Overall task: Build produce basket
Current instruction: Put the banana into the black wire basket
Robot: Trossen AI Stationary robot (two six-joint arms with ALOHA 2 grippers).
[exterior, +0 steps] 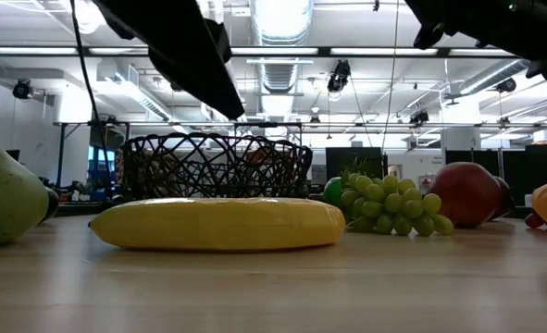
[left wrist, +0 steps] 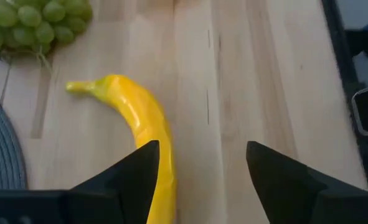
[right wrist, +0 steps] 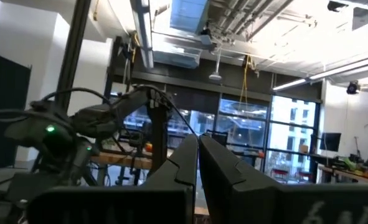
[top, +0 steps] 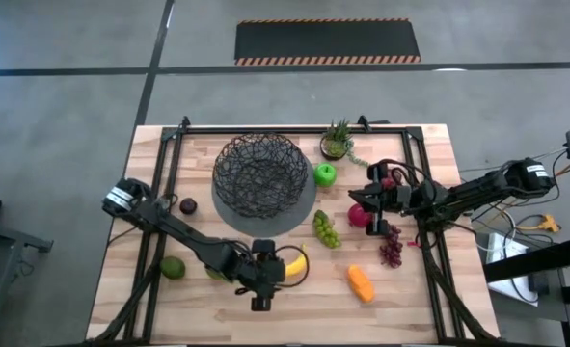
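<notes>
The black wire-mesh basket (top: 260,173) (exterior: 216,166) sits on its grey round base at the table's far middle. A yellow banana (top: 296,265) (left wrist: 137,118) (exterior: 222,224) lies flat on the table near the front edge. My left gripper (top: 275,272) (left wrist: 199,168) hovers open above the banana's near end; one finger stands over the banana and the other over bare wood. My right gripper (top: 371,198) (right wrist: 199,155) is shut and raised beside the red apple (top: 359,214) (exterior: 467,194), pointing out into the room. Green grapes (top: 325,229) (left wrist: 34,25) and purple grapes (top: 391,246) lie nearby.
A green apple (top: 324,174) and a small potted plant (top: 338,143) stand right of the basket. An orange piece (top: 360,282) lies near the front. A green pear (top: 173,268) (exterior: 5,199) and a dark fruit (top: 188,205) lie on the left. A black frame (top: 169,145) borders the table.
</notes>
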